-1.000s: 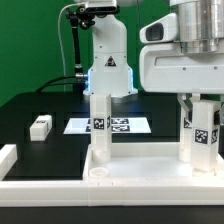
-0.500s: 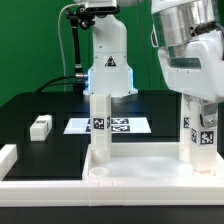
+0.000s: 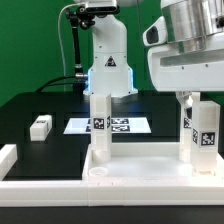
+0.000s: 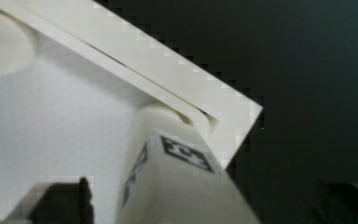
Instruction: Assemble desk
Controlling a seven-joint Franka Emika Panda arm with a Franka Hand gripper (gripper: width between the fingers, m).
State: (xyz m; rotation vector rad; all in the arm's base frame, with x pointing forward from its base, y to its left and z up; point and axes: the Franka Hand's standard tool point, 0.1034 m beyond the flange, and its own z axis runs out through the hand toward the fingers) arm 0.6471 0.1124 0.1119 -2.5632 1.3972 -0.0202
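The white desk top (image 3: 140, 176) lies upside down at the front, raised rim up. One white tagged leg (image 3: 100, 125) stands upright in its corner on the exterior view's left. A second tagged leg (image 3: 202, 130) stands in the corner on the exterior view's right. My gripper (image 3: 200, 106) hangs slightly tilted over this second leg, one finger on each side of its top. In the wrist view the leg (image 4: 185, 160) rises between the dark fingers (image 4: 60, 203) with a gap on each side, beside the desk top's rim (image 4: 158, 68). A third leg (image 3: 40, 126) lies loose on the black table.
The marker board (image 3: 125, 126) lies flat behind the desk top. White border rails (image 3: 8, 160) run along the table's front and the exterior view's left. The robot's base (image 3: 108, 70) stands at the back.
My gripper stood straight over the right leg, tilted and turned half a second ago, and is still slightly tilted over it now. The leg has stayed upright in its corner.
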